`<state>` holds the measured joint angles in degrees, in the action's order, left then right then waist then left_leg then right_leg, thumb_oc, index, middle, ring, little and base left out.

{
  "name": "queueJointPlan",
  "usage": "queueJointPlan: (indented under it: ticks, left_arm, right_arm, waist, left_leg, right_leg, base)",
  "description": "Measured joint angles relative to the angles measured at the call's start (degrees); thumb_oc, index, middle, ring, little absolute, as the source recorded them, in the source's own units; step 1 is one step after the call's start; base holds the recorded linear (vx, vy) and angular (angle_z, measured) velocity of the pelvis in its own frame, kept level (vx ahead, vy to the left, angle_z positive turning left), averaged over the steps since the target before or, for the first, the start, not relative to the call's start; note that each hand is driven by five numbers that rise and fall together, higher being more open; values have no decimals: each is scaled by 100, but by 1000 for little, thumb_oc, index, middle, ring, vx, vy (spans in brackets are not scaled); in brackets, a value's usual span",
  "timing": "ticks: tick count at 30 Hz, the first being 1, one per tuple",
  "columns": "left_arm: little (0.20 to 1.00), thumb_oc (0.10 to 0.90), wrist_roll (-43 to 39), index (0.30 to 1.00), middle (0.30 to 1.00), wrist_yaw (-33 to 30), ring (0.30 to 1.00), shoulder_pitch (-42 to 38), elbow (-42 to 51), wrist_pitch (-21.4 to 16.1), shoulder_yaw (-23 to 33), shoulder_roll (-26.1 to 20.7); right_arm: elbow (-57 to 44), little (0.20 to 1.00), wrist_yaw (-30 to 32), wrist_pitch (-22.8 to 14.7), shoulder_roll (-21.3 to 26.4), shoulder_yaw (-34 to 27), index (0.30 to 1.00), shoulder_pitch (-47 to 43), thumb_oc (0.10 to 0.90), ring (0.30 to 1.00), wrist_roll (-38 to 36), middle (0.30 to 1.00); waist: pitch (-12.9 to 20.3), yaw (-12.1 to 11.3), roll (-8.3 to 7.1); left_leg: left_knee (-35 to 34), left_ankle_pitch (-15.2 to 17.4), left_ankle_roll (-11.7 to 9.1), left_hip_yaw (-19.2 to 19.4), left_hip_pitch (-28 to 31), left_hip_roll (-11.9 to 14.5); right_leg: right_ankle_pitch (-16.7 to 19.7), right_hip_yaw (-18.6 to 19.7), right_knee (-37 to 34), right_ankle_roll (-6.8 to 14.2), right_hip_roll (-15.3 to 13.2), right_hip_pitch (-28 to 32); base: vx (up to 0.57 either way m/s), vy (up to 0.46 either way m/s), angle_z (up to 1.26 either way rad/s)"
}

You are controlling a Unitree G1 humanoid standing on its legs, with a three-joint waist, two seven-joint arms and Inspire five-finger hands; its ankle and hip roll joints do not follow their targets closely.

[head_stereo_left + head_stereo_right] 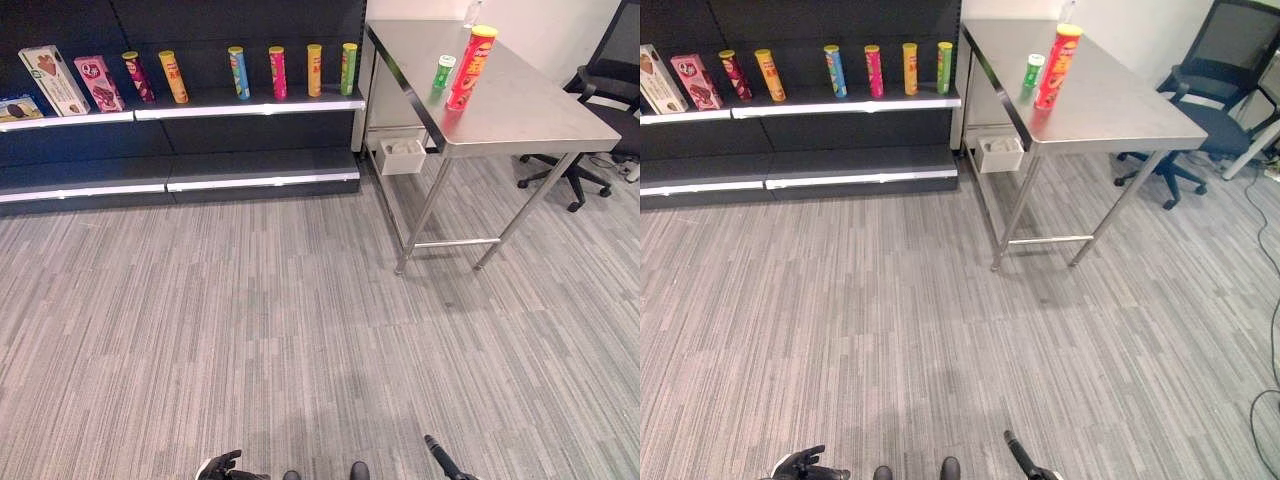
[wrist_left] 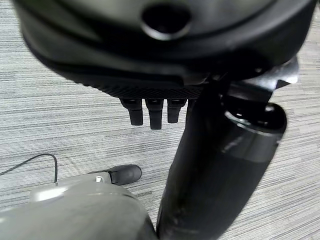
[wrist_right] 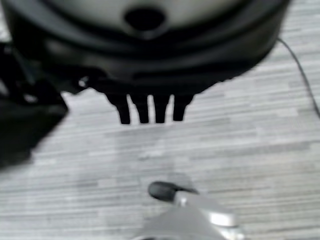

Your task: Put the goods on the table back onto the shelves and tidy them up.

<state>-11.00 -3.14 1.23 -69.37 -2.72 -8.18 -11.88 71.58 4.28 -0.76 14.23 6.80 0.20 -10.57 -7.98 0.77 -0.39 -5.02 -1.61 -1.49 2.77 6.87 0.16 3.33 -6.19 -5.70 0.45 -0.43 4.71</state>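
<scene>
Left hand (image 2: 150, 107) hangs low by the robot's side over the grey striped carpet floor (image 1: 300, 330), fingers straight and relaxed, holding nothing. Right hand (image 3: 150, 105) same: low at the side, fingers straight down, empty.

Judged step: the approach, nothing picked yet. From the robot, the goods sit at about 1 o'clock on the stainless steel tabletop (image 1: 530, 110): a tall red cylindrical snack can with yellow lid (image 1: 470, 68) upright near the tabletop's near-left edge, and a short green can with white lid (image 1: 443, 72) just beside it. Both well apart from the hands.

Dark shelf unit with white edge strips (image 1: 250, 102) lies at about 11 o'clock, carrying a row of upright coloured snack cans (image 1: 278, 72) and boxes (image 1: 55, 80) at its left end.

Next move likely calls for walking toward the tabletop, raising an arm and closing on the red can.
</scene>
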Motion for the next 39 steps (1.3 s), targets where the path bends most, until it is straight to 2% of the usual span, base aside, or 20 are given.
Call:
queueJointPlan:
  ticks: [9, 16, 39]
  left_arm:
    - [900, 800, -2, 900, 900, 1, 900, 49, 30, 0, -6, 24]
    - [900, 800, 0, 900, 900, 2, 900, 80, 23, 0, -10, 24]
    - [900, 800, 37, 900, 900, 5, 900, 79, -33, 2, -56, 26]
  right_arm:
    - [-2, 900, 3, -20, 7, -57, 900, 27, 800, 900, -1, 900]
    - [-3, 900, 3, -20, 7, -56, 900, 183, 800, 900, -5, 900]
    - [1, 900, -5, -19, 16, -58, 900, 183, 800, 900, -153, 900]
  waist:
    - [91, -2, 74]
    - [265, 2, 21]
    - [300, 7, 88]
  left_leg:
    - [-4, 10, -2, -5, -4, 54]
    - [-2, 5, 10, 12, -8, 56]
    - [-1, -4, -6, 8, -83, 123]
  right_leg:
    - [-15, 9, 1, 20, 50, -34]
    - [-8, 23, 1, 12, 56, -29]
    - [-13, 64, 1, 0, 137, -127]
  base:
    - [2, 0, 0]
    - [3, -1, 0]
    - [0, -29, 0]
